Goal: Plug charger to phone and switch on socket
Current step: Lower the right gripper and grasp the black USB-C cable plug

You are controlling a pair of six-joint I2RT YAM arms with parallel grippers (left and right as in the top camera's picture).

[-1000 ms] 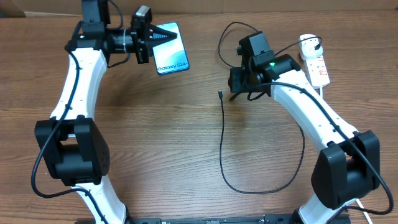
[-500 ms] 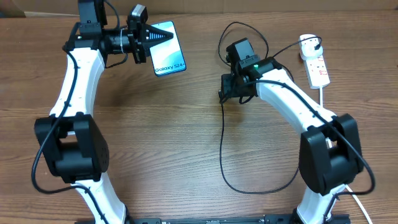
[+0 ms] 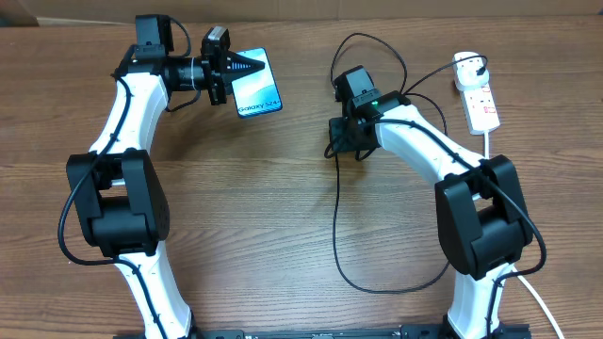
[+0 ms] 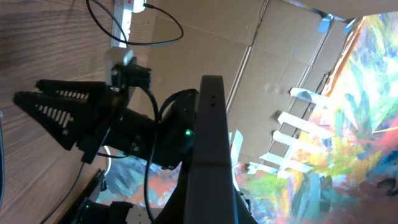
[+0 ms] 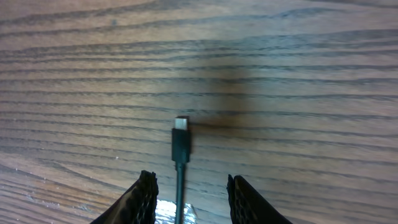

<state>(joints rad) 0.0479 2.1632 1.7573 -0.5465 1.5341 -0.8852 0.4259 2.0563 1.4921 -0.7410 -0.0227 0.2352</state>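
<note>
The phone with its light blue screen is held at its top edge by my left gripper, well above the table at the back left. In the left wrist view the phone shows edge-on as a dark slab. The charger cable runs down the table's middle in a loop. My right gripper is open and low over its connector tip, with the cable lying between the fingers. The white socket lies at the back right with the charger's white plug in it.
The socket's thick white lead runs down the right side. The cable's loop lies near the table's front middle. A cardboard wall stands behind the table's back edge.
My right gripper moved left and down and now sits over the cable's connector end. My left arm shifted a little, still holding the phone.
</note>
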